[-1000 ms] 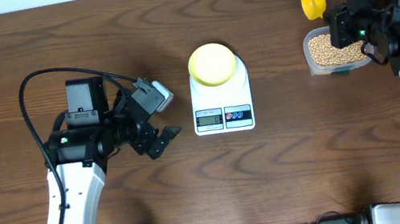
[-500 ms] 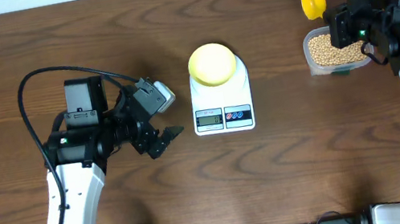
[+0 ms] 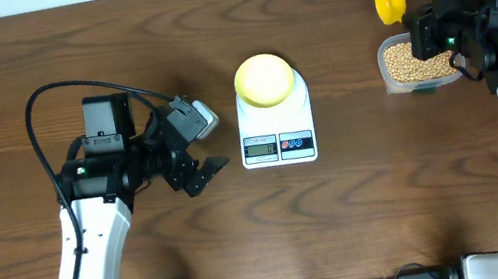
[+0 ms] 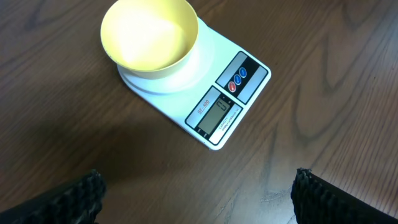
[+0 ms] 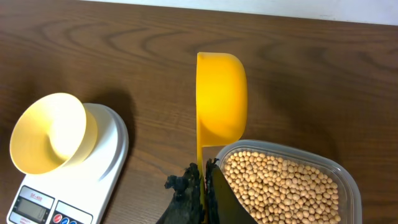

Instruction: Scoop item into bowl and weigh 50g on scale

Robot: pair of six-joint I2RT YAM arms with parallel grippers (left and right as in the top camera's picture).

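Tabletop with weighing set-up, seen from three cameras. One scale (image 3: pixel 275 125) lies at the middle of the wooden table (image 3: pixel 363 212), with its one grey display (image 4: pixel 219 112) and three round buttons, one red (image 4: pixel 234 86) and two blue (image 4: pixel 242 73), at its near end; the digits cannot be read. One pale-yellow bowl (image 3: pixel 264 79) stands upright on the platform at the scale's far end; the left wrist view shows the bowl empty. One clear tub (image 3: pixel 382 68) sits well to the right of the scale and holds the beans (image 3: pixel 405 60), too many to count; none show in the bowl or on the scale. One yellow scoop (image 3: pixel 389 2) hangs just beyond the tub's far left corner. Two arms flank the scene. The right gripper (image 5: pixel 204 186) is pinched tight on the scoop's thin handle, above the tub's far rim; the left gripper (image 4: pixel 198 180) is spread wide and holds nothing, left of the scale and apart from it. A black cable (image 3: pixel 34 125) loops off the left arm. In the overhead view the right arm's dark wrist covers the tub's right end; the right wrist view shows that end, with the beans heaped close to the rim. The same view shows the scoop turned on edge, so its inside cannot be judged there. Only the left wrist view shows the wide gap between the left fingertips (image 4: pixel 84 193); the overhead view hides it under the wrist.
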